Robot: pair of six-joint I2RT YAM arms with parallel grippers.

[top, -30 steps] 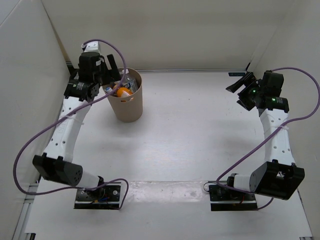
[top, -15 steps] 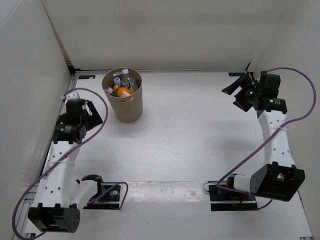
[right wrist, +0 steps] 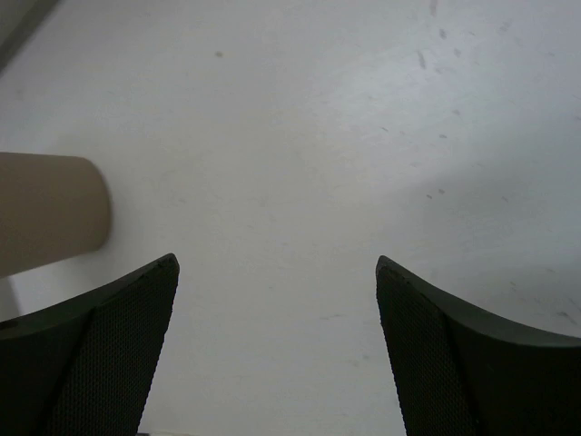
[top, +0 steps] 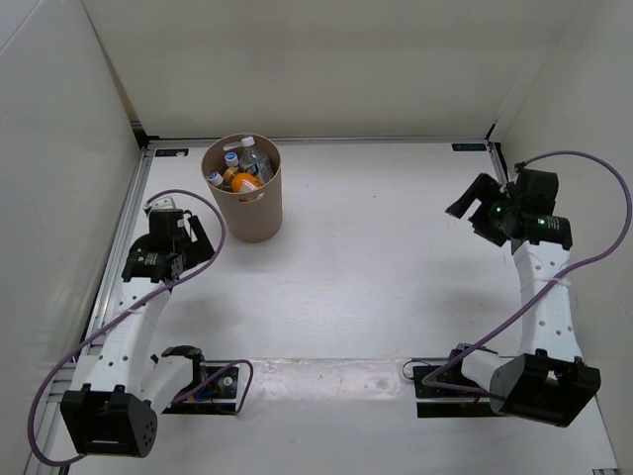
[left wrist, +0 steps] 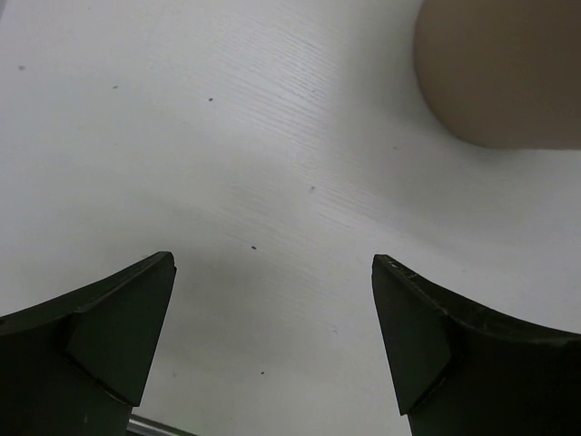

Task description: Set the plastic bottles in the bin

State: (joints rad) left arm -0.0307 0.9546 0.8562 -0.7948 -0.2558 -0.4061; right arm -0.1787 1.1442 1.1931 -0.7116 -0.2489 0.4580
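Note:
The tan bin [top: 245,203] stands at the back left of the table. Inside it lie the plastic bottles: an orange one [top: 244,181], clear ones with white caps [top: 230,157] and one with a blue label [top: 215,179]. My left gripper [top: 200,240] is open and empty, low over the table to the front left of the bin; the bin's side shows in the left wrist view [left wrist: 499,73]. My right gripper [top: 469,205] is open and empty at the far right; the bin shows at the left edge of the right wrist view [right wrist: 50,213].
White walls enclose the table on the left, back and right. The arm bases [top: 198,381] and a metal strip sit at the near edge. Purple cables loop beside each arm.
My left arm pulled back from over the bin toward the front left and lowered. My right gripper moved a little nearer and lower.

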